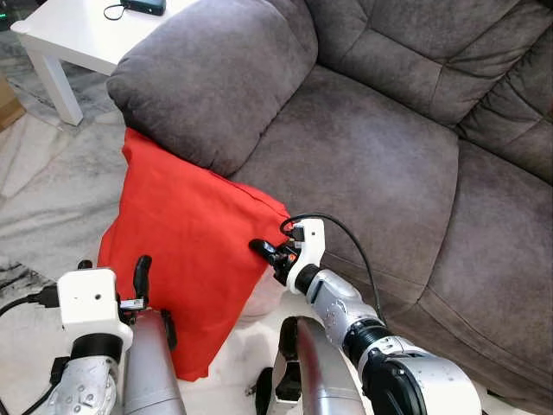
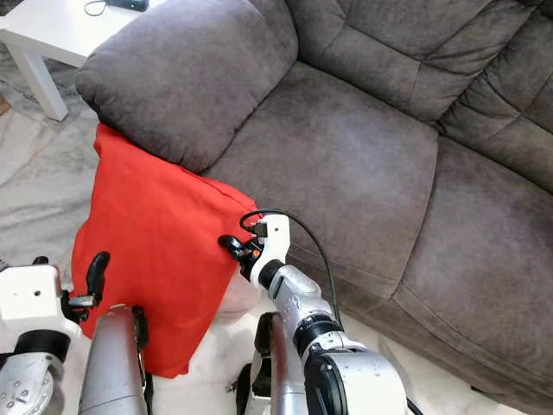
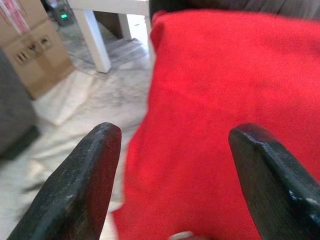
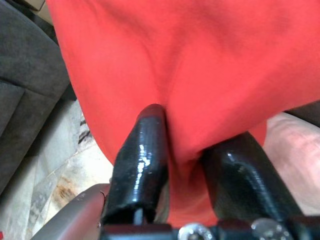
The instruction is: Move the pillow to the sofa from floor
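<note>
We see our right tool (image 1: 270, 252) clamped on the near edge of a red pillow (image 1: 186, 251) — in the right wrist view a fold of red cloth is pinched between the two black fingers (image 4: 142, 150). The pillow stands tilted on the pale marble floor (image 1: 52, 190), leaning away from the tool against the grey sofa (image 1: 371, 156), with its top corner tucked under the sofa's armrest (image 1: 207, 82).

What could go wrong from here, as we judge it: the pinch holds only a thin fold of the cover at one side, so the cloth may slide out once the pillow's weight hangs from it. The corner caught under the armrest could also drag and pull the fold free if we lift straight up. And with the left side unsupported, the pillow may swing and sag to the floor.

Our right arm reaches forward and to the left, wrist bent, a black cable looping over it. Our left tool (image 1: 143, 275) sits just in front of the pillow's lower left part with its fingers (image 3: 85, 175) spread apart and gripping nothing; the red cloth lies just beyond them. Far beyond the left tool stands a white desk (image 1: 78, 39) — well clear of the work.
</note>
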